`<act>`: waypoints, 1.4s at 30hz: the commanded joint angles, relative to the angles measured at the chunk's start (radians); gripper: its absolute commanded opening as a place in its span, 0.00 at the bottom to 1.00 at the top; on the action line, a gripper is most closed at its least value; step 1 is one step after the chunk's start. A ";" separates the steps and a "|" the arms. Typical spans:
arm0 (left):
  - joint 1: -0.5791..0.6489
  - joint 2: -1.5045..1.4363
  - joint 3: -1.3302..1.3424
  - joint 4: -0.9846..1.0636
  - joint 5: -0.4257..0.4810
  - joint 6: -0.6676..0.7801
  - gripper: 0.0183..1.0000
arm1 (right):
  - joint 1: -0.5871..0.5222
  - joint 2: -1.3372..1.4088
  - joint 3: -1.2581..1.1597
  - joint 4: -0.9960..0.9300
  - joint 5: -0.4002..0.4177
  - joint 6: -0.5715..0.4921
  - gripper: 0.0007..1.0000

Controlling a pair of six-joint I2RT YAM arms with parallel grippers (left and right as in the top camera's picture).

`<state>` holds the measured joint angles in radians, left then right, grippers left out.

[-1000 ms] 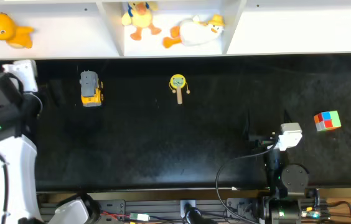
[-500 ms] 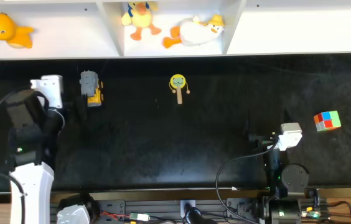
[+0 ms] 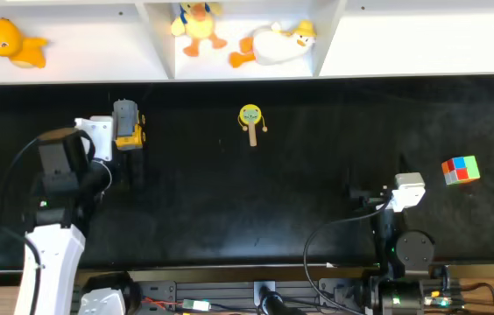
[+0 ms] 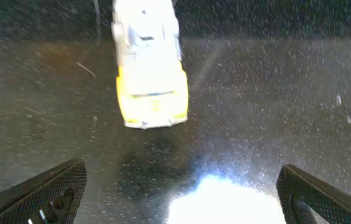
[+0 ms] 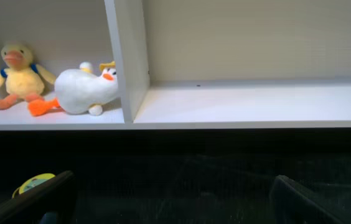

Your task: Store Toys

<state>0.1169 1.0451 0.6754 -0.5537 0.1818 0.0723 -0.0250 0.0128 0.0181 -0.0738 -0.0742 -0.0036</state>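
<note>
We see the left gripper (image 4: 178,179) over the black bench (image 3: 229,201), its fingers spread wide, with the yellow-and-grey toy truck (image 4: 149,68) lying just ahead of them, untouched. The right gripper (image 5: 172,186) is held up, fingers also spread, facing the white shelf (image 5: 256,102), where a yellow plush duck (image 5: 17,74) and a white plush goose (image 5: 85,90) share one compartment.

Left gripper (image 4: 178,186) now farther right, beside the yellow truck (image 4: 149,71).

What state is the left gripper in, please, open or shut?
Open: the left gripper shows both fingers spread wide, the toy truck lying beyond them.
</note>
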 commanded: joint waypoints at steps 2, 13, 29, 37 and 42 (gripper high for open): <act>-0.008 0.083 -0.008 0.042 -0.004 -0.056 0.99 | -0.002 -0.008 -0.014 0.003 -0.003 -0.003 1.00; -0.008 0.161 -0.008 0.190 0.000 -0.086 0.99 | -0.002 -0.008 -0.014 0.003 -0.003 -0.003 1.00; -0.008 0.277 -0.007 0.314 -0.029 -0.108 0.96 | -0.002 -0.008 -0.014 0.003 -0.003 -0.003 1.00; -0.008 0.316 -0.007 0.363 -0.063 -0.108 0.96 | -0.002 -0.008 -0.014 0.003 -0.003 -0.003 1.00; -0.008 0.340 -0.007 0.402 -0.068 -0.108 0.96 | -0.002 -0.008 -0.014 0.003 -0.003 -0.003 1.00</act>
<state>0.1127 1.3685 0.6739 -0.1642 0.1314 -0.0242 -0.0246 0.0128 0.0181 -0.0734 -0.0742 -0.0044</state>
